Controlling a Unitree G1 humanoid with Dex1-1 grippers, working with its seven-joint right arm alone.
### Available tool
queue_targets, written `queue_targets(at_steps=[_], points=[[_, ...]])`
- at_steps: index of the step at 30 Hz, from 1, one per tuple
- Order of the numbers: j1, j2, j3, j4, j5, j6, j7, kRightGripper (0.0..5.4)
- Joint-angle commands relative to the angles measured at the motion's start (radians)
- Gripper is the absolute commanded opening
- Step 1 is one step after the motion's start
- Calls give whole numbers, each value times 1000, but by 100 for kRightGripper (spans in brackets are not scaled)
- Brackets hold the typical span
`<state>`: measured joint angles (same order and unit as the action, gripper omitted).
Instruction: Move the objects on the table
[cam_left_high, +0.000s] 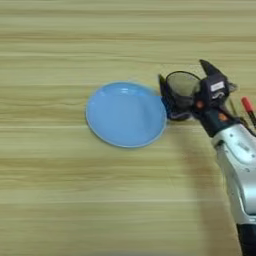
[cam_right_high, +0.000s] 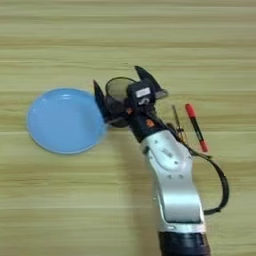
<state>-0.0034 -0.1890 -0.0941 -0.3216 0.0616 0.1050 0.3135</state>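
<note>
A round light-blue plate (cam_left_high: 125, 115) lies flat on the wooden table (cam_left_high: 60, 200). Just right of its rim stands a dark mesh cup (cam_left_high: 181, 89). My right gripper (cam_left_high: 183, 75) is open, with the cup between its two black fingers: one finger is at the cup's left side by the plate's edge, the other points up past the cup's right side. The silver forearm (cam_right_high: 172, 190) comes in from the bottom. Right of the wrist a thin black tool with red tip (cam_right_high: 195, 127) lies flat on the wood.
A black cable (cam_right_high: 221, 185) loops off the forearm's right side. A thin dark stick (cam_right_high: 176, 120) lies between the wrist and the red-tipped tool. Bare planks run across the far side and the left of the table.
</note>
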Motion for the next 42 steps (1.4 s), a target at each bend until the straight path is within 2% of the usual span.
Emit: queue_targets(at_steps=[1,6,16,18,22,26,35,42], points=[[12,-28,-64,-54,22,-31,-25,535],[45,-28,-112,19,24,-59,-40,535],[16,-2,-157,217,40,-111,-95,535],[1,-3,-156,270,2,-146,-132,535],[-26,-5,-151,343,-22,-165,-172,535],[-49,-4,-140,377,12,-153,-143,535],[-81,-6,-107,458,4,-176,-128,535],[-101,-12,-109,531,7,-201,-133,535]])
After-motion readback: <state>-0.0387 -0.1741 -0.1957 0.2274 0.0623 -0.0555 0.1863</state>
